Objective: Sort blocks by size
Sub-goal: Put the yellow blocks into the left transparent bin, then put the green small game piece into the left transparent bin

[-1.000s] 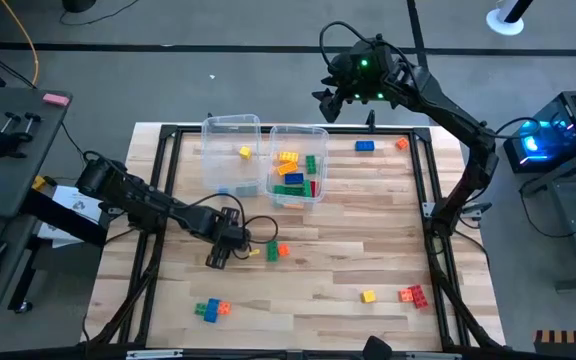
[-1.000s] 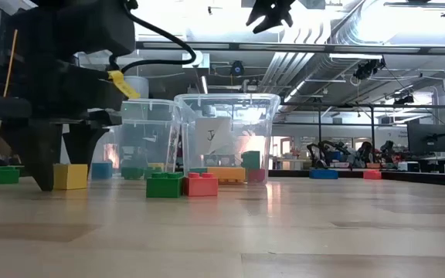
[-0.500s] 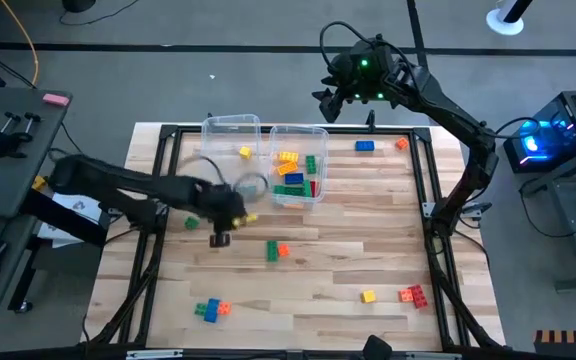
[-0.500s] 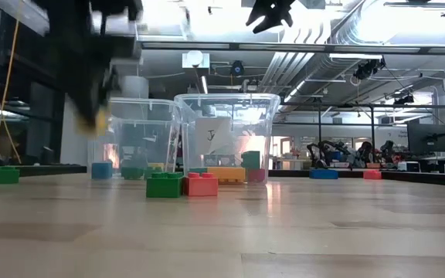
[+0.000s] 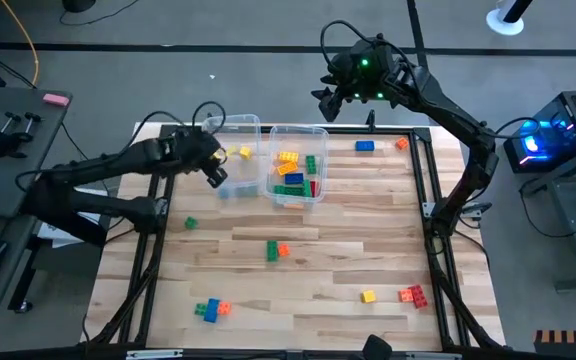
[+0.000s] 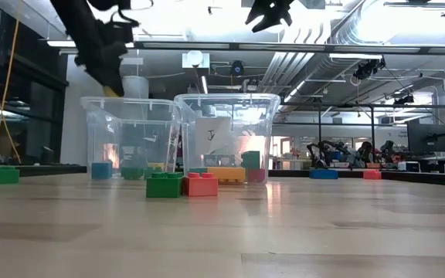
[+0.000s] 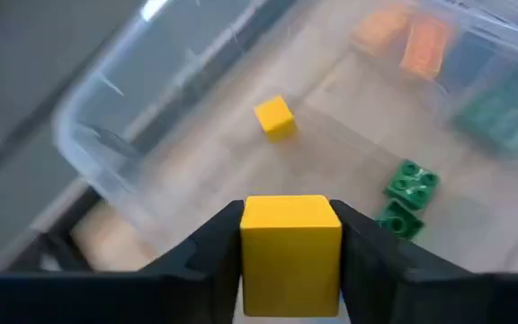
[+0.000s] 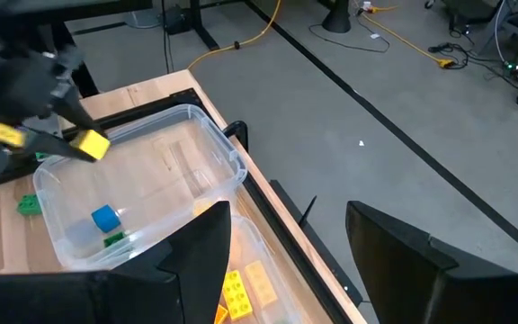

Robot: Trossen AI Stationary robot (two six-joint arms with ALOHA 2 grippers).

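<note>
Yellow cube block (image 7: 290, 252) clamped in left gripper (image 7: 290, 270) | above left bin (image 5: 230, 126), far tabletop edge, for small-block drop | right gripper (image 8: 286, 261) open, empty, parked high.

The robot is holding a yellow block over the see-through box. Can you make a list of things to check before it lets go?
1. Block held firmly: ok. The left tool is shut on the yellow block, a finger on each side.
2. Tool above the left box: ok. The left bin lies under it, seen from above and from the wrist.
3. Same sizes inside: ok. Only short cubes show there, such as a small yellow cube and a green cube.
4. Landing spot free: ok. Bare bin floor shows below the block.
5. Other arm out of the way: ok. The right tool waits, open, behind the table's far edge.
6. Drop height safe: cannot tell.
</note>
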